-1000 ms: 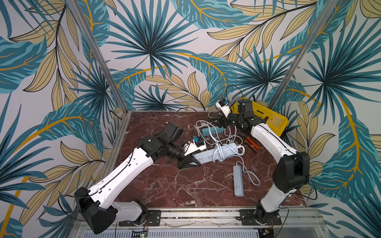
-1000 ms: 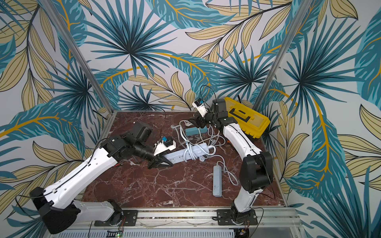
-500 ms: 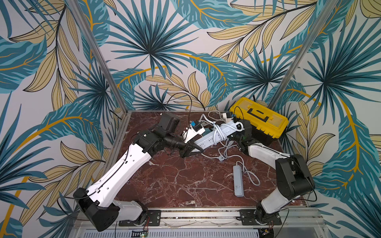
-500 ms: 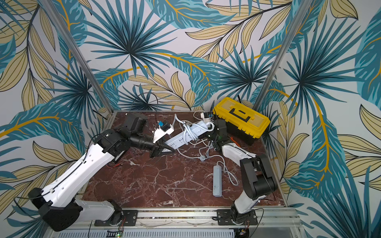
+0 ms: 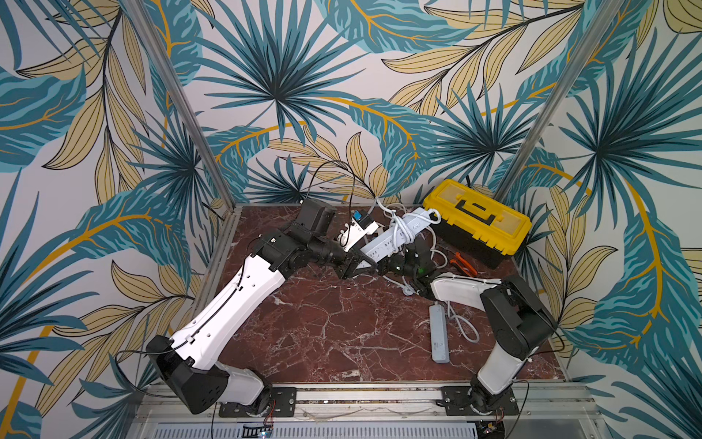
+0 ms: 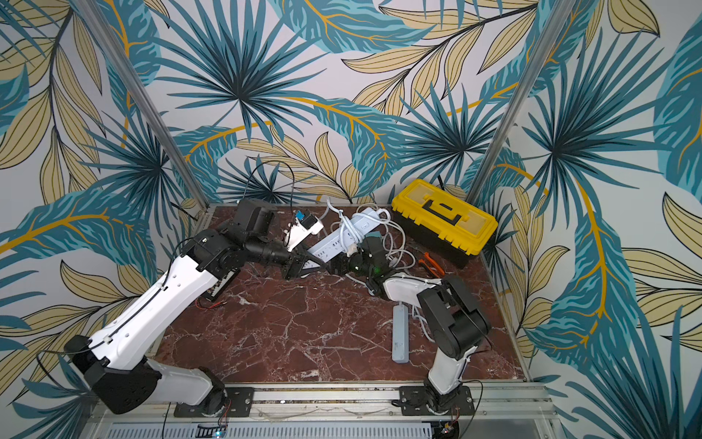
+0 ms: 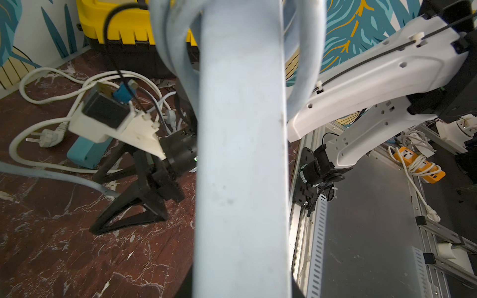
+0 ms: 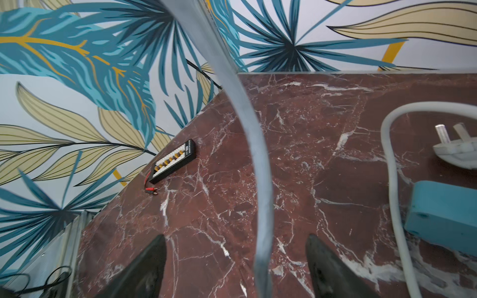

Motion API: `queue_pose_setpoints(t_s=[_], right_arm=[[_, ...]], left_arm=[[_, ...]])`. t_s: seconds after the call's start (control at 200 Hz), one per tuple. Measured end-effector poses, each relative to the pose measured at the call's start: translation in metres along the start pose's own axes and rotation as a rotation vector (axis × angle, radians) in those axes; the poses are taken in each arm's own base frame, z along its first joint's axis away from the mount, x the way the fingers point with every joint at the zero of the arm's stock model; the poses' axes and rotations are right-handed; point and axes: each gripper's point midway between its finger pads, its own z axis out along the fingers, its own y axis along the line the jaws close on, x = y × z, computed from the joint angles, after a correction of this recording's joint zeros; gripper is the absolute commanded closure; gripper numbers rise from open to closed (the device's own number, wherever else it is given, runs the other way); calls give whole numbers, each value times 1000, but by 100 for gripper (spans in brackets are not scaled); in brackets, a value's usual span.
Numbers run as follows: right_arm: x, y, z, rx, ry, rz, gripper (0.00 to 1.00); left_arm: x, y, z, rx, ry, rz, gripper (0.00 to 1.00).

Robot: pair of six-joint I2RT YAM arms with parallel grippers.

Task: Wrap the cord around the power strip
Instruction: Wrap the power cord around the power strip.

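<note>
The white-and-black left arm (image 5: 235, 308) stretches toward the far middle, its black left gripper (image 5: 361, 264) clamped shut. The white-and-black right arm (image 5: 463, 294) folds low, its black right gripper (image 8: 235, 238) spread wide, facing the left one.

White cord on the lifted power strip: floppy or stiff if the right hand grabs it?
Probably floppy: the cord hangs in a loose curve between the fingers of the open right hand. Likely somewhat springy: its turns around the power strip bulge loosely. Probably light: the left hand holds the strip tilted up by one end.
</note>
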Motion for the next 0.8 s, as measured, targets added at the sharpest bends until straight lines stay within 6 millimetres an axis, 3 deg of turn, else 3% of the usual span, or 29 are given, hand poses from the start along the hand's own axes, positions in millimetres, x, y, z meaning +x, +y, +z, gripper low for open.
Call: queue_pose_setpoints(t_s=[0.105,0.23,0.315,0.426,0.631,0.796], right_arm=[[-9,-10,13,67,-14,-25,30],[-19,-14,24,101,-37,-57,64],[-13,-12,30,107,-24,-53,83],[3,-3,32,103,9,-70,98],[49,-3,7,175,120,-140,100],[46,10,-22,228,103,-314,100]], left_arm=[[0,1,0,-5,1,-9,100],[0,6,-1,-27,-1,-20,100],[-3,14,-3,-54,-16,-42,100],[-14,44,-18,-136,-80,-104,100],[-20,128,-71,-393,-192,-243,100],[-5,177,-111,-608,-211,-314,100]])
